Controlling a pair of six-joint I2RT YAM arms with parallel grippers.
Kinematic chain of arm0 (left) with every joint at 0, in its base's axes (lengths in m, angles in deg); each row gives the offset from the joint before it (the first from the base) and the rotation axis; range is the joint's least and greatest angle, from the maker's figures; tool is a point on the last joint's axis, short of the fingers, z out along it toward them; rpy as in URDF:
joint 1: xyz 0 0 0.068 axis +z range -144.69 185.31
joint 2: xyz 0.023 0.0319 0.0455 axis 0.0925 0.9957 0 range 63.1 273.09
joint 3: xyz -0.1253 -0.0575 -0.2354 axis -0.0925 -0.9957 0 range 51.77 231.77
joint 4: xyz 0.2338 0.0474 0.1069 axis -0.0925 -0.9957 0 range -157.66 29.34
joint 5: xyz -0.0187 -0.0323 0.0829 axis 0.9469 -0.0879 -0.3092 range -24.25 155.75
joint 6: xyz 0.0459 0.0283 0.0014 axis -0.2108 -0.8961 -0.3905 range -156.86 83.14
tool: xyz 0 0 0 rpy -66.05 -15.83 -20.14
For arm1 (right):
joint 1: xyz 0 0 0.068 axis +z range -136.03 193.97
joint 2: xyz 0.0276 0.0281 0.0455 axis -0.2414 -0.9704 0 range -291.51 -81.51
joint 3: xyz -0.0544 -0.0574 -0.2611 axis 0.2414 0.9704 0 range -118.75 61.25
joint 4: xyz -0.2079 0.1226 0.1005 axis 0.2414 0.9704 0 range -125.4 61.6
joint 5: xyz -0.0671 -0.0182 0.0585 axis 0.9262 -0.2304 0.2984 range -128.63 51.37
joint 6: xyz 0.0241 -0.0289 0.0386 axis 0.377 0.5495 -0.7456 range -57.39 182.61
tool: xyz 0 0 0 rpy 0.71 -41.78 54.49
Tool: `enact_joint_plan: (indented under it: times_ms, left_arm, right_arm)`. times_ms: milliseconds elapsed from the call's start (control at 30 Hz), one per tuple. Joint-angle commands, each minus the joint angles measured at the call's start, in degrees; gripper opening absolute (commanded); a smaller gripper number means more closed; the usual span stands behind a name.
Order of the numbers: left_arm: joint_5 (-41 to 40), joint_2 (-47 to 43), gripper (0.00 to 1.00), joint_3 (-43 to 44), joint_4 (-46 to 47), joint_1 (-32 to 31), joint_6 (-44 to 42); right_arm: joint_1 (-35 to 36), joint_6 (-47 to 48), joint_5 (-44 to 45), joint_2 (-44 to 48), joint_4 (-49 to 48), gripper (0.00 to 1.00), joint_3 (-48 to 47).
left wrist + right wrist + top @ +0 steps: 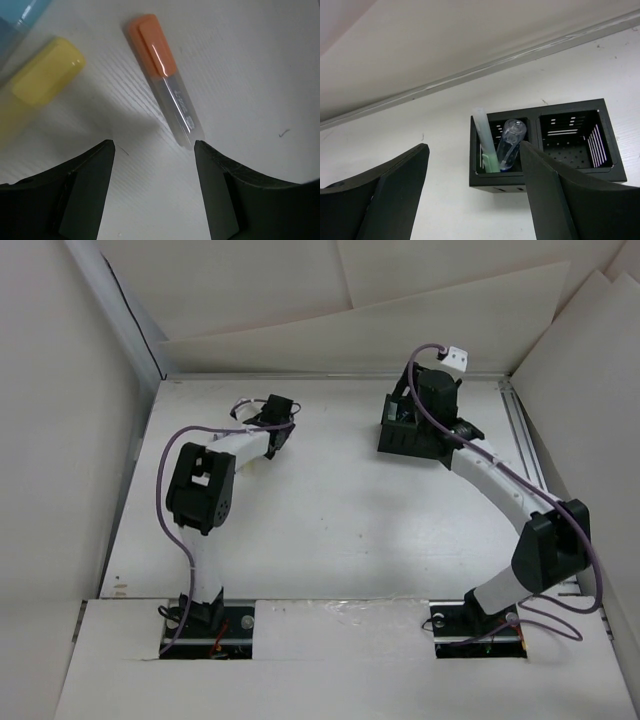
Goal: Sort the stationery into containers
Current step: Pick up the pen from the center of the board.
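Now, with left gripper and right gripper both spread apart, clamping nothing.
Ahead-left of the left gripper, light blue pen at the far corner, then yellow marker; straight ahead, orange-capped clear pen flat on the table, near end just beside the right-hand fingertip, contact impossible to tell; small print on the barrel, unreadable. Ahead of the right gripper, black organizer box; in its left compartment, white pen and clear pen, leaning upright.
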Motion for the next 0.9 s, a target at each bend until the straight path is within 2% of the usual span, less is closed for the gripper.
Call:
enact_joint_plan:
  times_ms: [0, 233, 433, 733, 867]
  left_arm:
    - [0.9, 0.6, 0.61, 3.1, -4.9, 2.6, 3.5]
    - [0.3, 3.6, 0.6, 8.1, -6.0, 2.6, 3.5]
    - [-1.3, 10.6, 0.6, 18.8, -14.4, 2.6, 3.5]
    - [-4.5, 14.6, 0.6, 22.9, -17.3, 1.6, 3.5]
    - [-5.5, 16.8, 0.45, 24.7, -18.9, 1.6, 3.0]
  right_arm:
    - [0.0, -1.2, -3.6, 2.2, -1.0, 0.79, 1.1]
    - [0.7, -1.7, -9.1, 1.7, -1.0, 0.79, 1.1]
    - [1.2, -1.7, -10.3, 0.5, -1.0, 0.79, 1.1]
    - [1.2, -2.2, -11.8, 1.7, -1.0, 0.78, 0.6]
    - [0.6, -2.2, -11.9, 2.7, -1.0, 0.78, 1.1]
